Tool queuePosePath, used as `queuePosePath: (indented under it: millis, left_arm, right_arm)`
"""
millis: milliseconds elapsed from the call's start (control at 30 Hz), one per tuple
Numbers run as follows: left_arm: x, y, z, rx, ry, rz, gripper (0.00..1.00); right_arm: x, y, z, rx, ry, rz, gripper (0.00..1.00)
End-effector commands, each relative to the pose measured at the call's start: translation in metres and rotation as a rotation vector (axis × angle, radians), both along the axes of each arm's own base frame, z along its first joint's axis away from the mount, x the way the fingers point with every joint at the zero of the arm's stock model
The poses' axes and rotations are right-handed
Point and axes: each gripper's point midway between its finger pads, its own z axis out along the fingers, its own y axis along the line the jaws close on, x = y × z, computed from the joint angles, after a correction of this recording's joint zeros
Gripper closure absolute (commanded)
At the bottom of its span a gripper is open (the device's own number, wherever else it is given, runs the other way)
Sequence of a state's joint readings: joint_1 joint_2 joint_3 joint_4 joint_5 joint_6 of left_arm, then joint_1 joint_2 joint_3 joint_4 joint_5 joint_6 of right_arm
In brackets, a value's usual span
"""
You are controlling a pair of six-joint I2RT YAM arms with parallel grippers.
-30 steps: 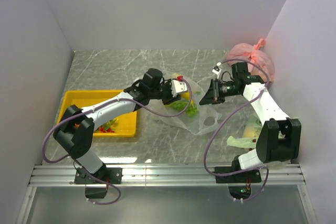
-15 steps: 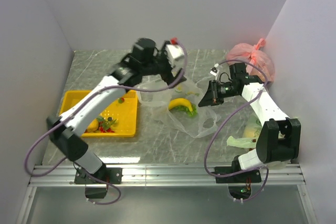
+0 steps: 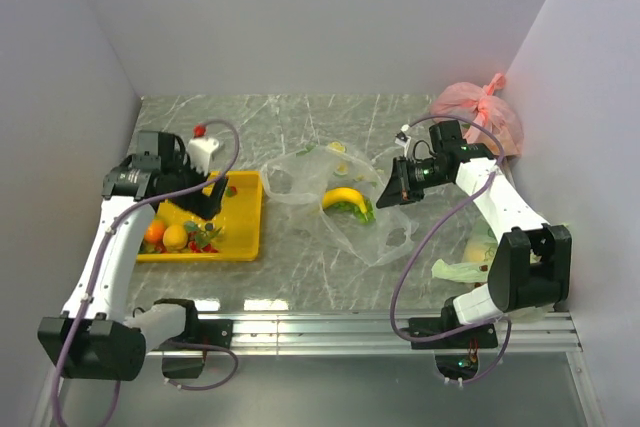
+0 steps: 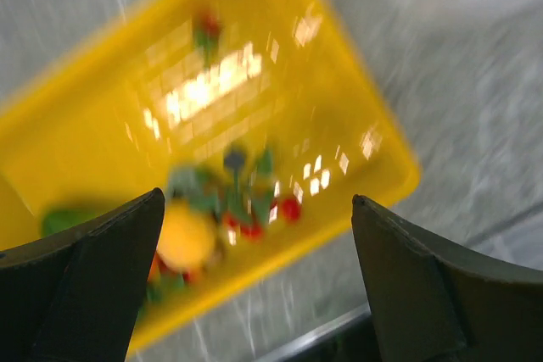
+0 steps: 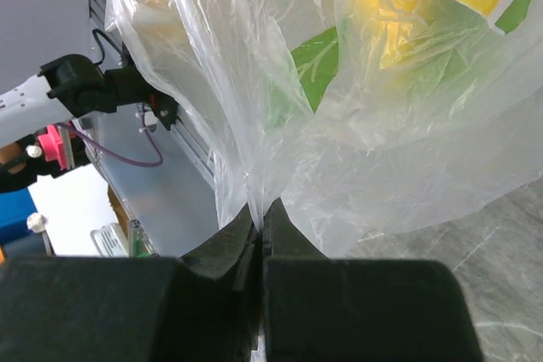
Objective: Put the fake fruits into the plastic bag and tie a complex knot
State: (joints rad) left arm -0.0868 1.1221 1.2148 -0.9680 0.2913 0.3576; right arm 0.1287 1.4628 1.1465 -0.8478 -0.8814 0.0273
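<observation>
The transparent plastic bag (image 3: 345,192) lies mid-table with a yellow banana (image 3: 341,195) and a green grape bunch (image 3: 358,210) inside. My right gripper (image 3: 392,187) is shut on the bag's film at its right edge; the wrist view shows the film (image 5: 280,108) pinched between the jaws (image 5: 259,214). My left gripper (image 3: 210,202) is open and empty above the yellow tray (image 3: 245,247). The tray holds an orange (image 3: 154,233), a yellow round fruit (image 3: 176,237) and small red berries (image 3: 203,240). The blurred left wrist view shows the tray (image 4: 356,116), the yellow fruit (image 4: 187,235) and berries (image 4: 288,208) between my open fingers.
A pink knotted bag (image 3: 480,112) sits at the back right by the wall. Pale green bags (image 3: 470,262) lie beside the right arm's base. Walls close the table on the left, back and right. An aluminium rail (image 3: 320,327) runs along the near edge.
My left arm has swung from the bag back left to above the yellow tray, with its gripper empty. The banana and grapes now lie in the bag. The right gripper has kept its hold.
</observation>
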Motion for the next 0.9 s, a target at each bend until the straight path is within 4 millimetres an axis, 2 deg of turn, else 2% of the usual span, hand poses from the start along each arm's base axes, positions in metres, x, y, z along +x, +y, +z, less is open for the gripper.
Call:
queuePosePath:
  millis: [0, 67, 133, 333, 567, 867]
  left_arm:
    - [-0.041, 0.044, -0.049, 0.152, 0.178, 0.079, 0.03]
    - [-0.052, 0.063, -0.072, 0.177, 0.246, 0.139, 0.05]
    - [-0.056, 0.077, -0.083, 0.207, 0.270, 0.190, 0.05]
    - [-0.050, 0.101, -0.120, 0.307, 0.320, 0.309, 0.08]
    - [-0.035, 0.111, -0.157, 0.339, 0.370, 0.354, 0.13]
    - [-0.011, 0.120, -0.183, 0.378, 0.361, 0.372, 0.20]
  right_arm:
    - [0.004, 0.000, 0.013, -0.016, -0.070, 0.013, 1.00]
    - [0.006, 0.001, 0.013, -0.022, -0.080, 0.013, 1.00]
    - [0.007, 0.001, 0.014, -0.022, -0.081, 0.014, 1.00]
    - [0.005, 0.001, 0.009, -0.026, -0.076, 0.041, 1.00]
    - [0.004, 0.001, 0.009, -0.028, -0.081, 0.062, 1.00]
    - [0.001, 0.001, 0.010, -0.017, -0.093, 0.080, 1.00]
